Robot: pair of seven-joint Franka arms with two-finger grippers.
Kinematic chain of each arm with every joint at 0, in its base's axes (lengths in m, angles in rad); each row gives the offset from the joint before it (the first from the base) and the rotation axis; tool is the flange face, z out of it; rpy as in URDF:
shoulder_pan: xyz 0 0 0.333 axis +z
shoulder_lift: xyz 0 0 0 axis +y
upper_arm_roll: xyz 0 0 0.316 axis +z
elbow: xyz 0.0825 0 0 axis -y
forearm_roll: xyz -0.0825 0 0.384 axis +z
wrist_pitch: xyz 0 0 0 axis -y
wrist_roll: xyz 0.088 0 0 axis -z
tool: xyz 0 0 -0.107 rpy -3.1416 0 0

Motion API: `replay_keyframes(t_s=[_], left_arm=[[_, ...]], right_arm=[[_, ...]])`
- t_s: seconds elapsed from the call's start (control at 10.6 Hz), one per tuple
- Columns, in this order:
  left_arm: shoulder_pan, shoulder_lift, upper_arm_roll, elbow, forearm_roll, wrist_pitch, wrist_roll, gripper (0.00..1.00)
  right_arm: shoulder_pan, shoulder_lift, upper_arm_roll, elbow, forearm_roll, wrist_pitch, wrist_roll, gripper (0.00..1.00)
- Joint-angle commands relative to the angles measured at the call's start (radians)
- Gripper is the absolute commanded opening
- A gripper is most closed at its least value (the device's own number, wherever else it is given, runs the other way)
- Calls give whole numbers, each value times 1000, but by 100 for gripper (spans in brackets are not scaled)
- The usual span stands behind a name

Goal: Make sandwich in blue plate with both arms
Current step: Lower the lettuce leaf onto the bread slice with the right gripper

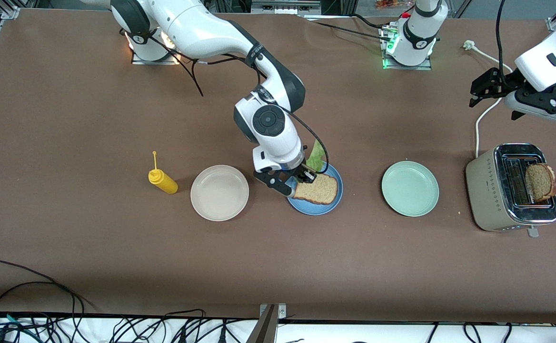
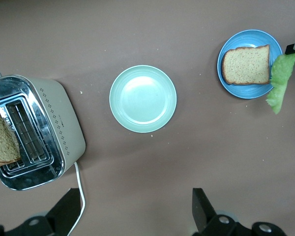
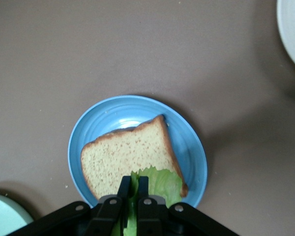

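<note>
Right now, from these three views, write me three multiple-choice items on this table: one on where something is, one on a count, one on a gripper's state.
1. Where is the second bread slice?
A. On the mint-green plate
B. In a slot of the toaster
C. On the off-white plate

2. How many plates are on the table?
A. Two
B. Three
C. Four

3. What is the right gripper doing?
A. Shut on the lettuce leaf over the blue plate
B. Open over the toaster
C. Shut on the mustard bottle

Answers:
1. B, the slice stands in the toaster at the left arm's end of the table.
2. B, the off-white plate, blue plate and mint-green plate lie in a row.
3. A, the right gripper pinches the lettuce leaf above the bread slice on the blue plate.
</note>
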Motion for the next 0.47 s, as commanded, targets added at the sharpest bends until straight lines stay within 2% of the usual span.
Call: replay_keyframes(t_s=[0.0,0.38], left_arm=[[1,2,5,24,-20,-24,6,100],[1,2,5,24,-20,-24,6,100]], right_arm=[[3,77,-30,51,12,65,-35,0],[3,114,-44,32,7,131,-75,0]])
